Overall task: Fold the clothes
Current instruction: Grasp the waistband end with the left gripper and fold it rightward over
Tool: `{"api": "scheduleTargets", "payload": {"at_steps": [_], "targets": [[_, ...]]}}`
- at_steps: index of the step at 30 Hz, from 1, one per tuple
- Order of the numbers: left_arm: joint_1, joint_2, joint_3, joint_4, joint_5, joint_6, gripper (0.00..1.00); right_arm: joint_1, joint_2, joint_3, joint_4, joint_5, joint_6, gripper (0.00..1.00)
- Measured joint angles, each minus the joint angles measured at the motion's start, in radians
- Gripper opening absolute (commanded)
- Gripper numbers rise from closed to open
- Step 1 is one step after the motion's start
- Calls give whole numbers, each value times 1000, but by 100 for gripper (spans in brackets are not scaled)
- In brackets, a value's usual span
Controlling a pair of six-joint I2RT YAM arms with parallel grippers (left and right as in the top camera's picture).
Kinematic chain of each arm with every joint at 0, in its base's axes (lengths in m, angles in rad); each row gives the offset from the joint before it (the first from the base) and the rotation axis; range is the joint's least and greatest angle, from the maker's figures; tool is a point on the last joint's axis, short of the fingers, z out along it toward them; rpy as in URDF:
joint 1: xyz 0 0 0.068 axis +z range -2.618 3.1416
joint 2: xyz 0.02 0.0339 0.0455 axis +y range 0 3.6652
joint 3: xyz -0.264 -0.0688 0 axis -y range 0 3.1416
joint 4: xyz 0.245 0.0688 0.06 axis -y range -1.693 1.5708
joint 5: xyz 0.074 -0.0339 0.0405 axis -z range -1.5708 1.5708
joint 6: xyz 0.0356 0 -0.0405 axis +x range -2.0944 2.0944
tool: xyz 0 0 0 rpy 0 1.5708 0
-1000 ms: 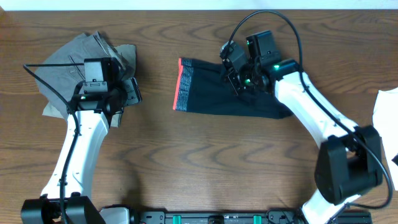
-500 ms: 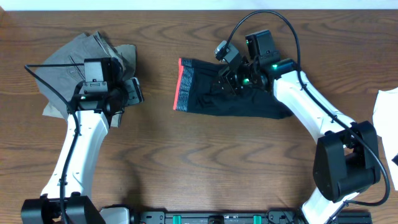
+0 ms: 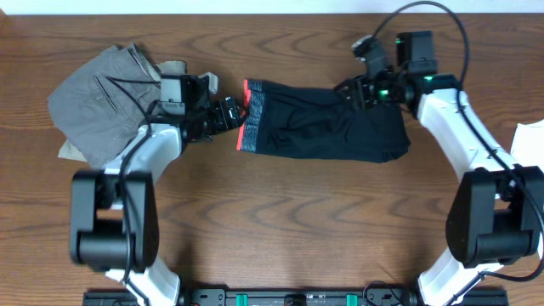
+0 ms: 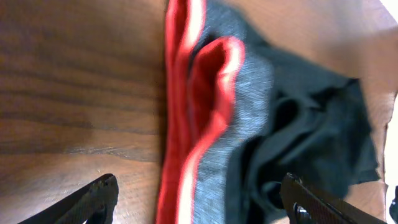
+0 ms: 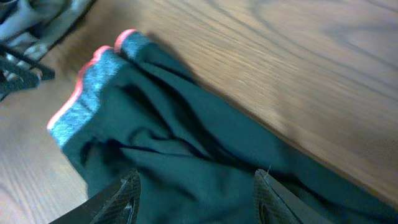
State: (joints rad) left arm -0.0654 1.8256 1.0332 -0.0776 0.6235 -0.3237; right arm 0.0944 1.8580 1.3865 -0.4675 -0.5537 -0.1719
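The leggings (image 3: 327, 136) lie folded into a short dark band on the brown wooden worktop (image 3: 280, 221), lengthwise across it. Their grey waistband (image 3: 252, 119), edged in red, forms one end. The left claw (image 3: 228, 113) sits at that waistband end, just beside the red edge. In the left wrist view its two fingers (image 4: 93, 200) are spread wide apart, with the bunched red and grey band lying in the space between them, so it is released and grips nothing. The right claw (image 3: 353, 90) is over the far long edge of the leggings, past their middle towards the end opposite the waistband. From the right wrist view its fingers (image 5: 121, 200) are likewise spread, with rumpled dark cloth below and between them; it too is released. Whether either claw touches the cloth cannot be told. Beyond the waistband end, behind the left claw, lies a heap of grey trousers (image 3: 98, 98), well apart from the leggings.
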Motion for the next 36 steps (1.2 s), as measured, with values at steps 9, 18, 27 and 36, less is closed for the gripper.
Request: {"api": "scheduleTargets", "payload": {"at_steps": [9,18,27,36], "targets": [[-20,125,2,114,64,-43,85,-65,0,0,-7,-23,14,56],[-109,159,11,127,69,-48,19,-65,0,0,-16,-34,15,55],[-106,150,11,33,47,-58,6,-65,0,0,-23,-39,15,54],[-37,-94,229,-602,-215,108,6,-65,-25,0,-20,-39,15,54]]}}
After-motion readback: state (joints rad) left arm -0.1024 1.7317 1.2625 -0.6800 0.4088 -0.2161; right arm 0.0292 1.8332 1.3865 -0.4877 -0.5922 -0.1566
